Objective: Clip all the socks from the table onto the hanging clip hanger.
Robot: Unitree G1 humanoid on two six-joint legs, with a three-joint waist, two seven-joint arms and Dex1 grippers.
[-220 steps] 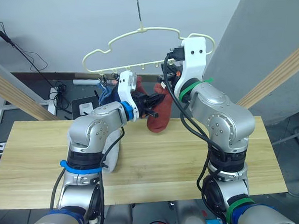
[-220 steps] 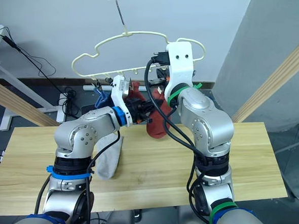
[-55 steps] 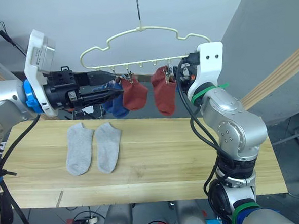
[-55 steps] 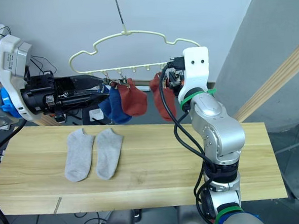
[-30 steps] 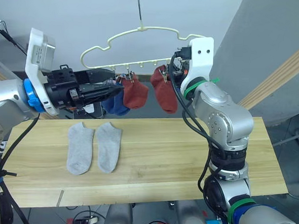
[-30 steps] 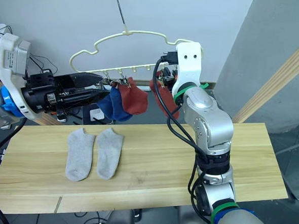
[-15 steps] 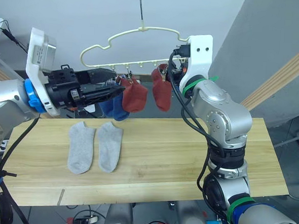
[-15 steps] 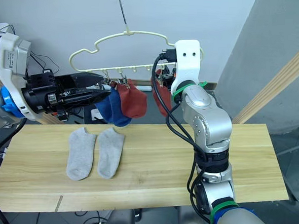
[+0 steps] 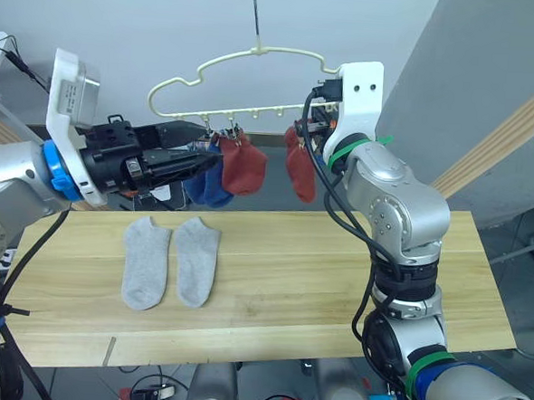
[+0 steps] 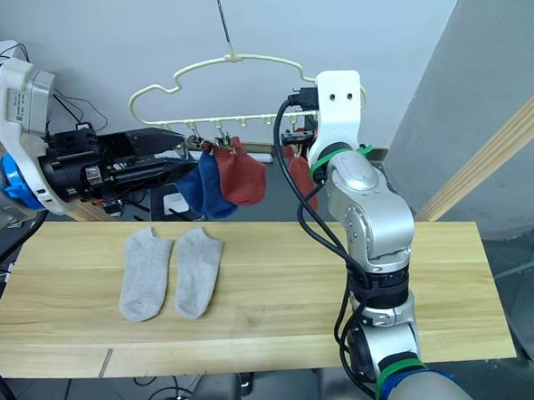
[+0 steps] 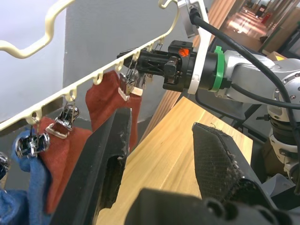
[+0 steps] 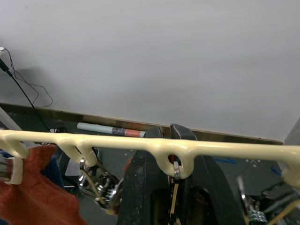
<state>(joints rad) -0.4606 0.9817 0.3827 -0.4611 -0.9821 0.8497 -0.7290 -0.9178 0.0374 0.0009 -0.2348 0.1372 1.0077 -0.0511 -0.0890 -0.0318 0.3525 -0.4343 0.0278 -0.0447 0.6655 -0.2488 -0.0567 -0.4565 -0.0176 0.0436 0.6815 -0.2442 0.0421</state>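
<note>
Two grey socks (image 9: 170, 263) lie flat on the table (image 9: 335, 268); blue and red socks (image 9: 245, 164) hang clipped on the clip hanger (image 9: 257, 72). Left gripper (image 11: 159, 154) stands part open and empty beside them; right gripper (image 12: 168, 197) sits at a clip, grip state not discernible.

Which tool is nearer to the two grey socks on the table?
Left. The left tool hovers beside the hanging socks; the right tool is up at the clip hanger, farther away.

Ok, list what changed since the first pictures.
The left hand let go of a red sock, now clipped to the clip hanger, and drew back leftward, uncovering two grey socks. The right hand has stayed at the hanger beside that same red sock.
</note>
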